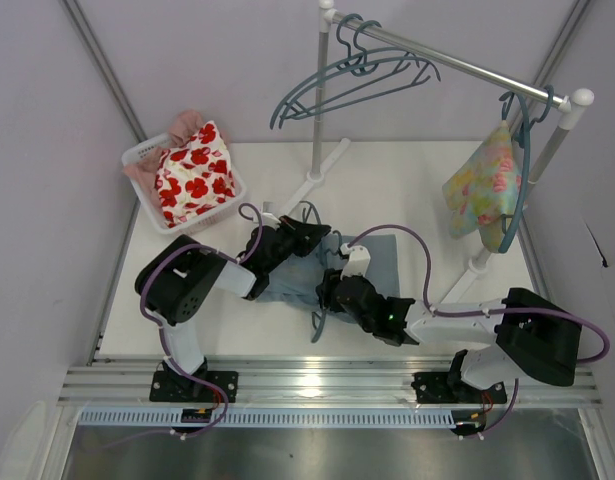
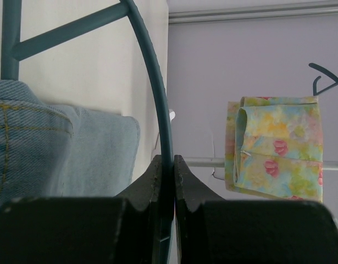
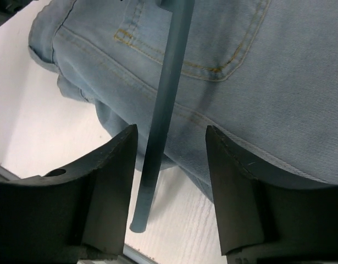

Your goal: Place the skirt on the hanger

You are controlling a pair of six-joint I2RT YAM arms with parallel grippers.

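Jaws on our left gripper [image 2: 167, 165] are clamping shut on the hanger [image 2: 156, 88], on its thin teal rod, while we are holding the right gripper [image 3: 171, 133] partly open astride one hanger arm tip, gripping nothing. Beneath both, the skirt [image 3: 267, 82] is lying mid-table [image 1: 407, 170]. At far left, the white basket [image 1: 137, 155] is holding a red-flowered cloth [image 1: 194, 175] over pink fabric [image 1: 190, 120].

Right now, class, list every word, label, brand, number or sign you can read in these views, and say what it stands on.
None can be read in any view. The skirt shows only stitching; the hanger is plain; the floral garment and the red-flowered cloth bear patterns, no lettering.
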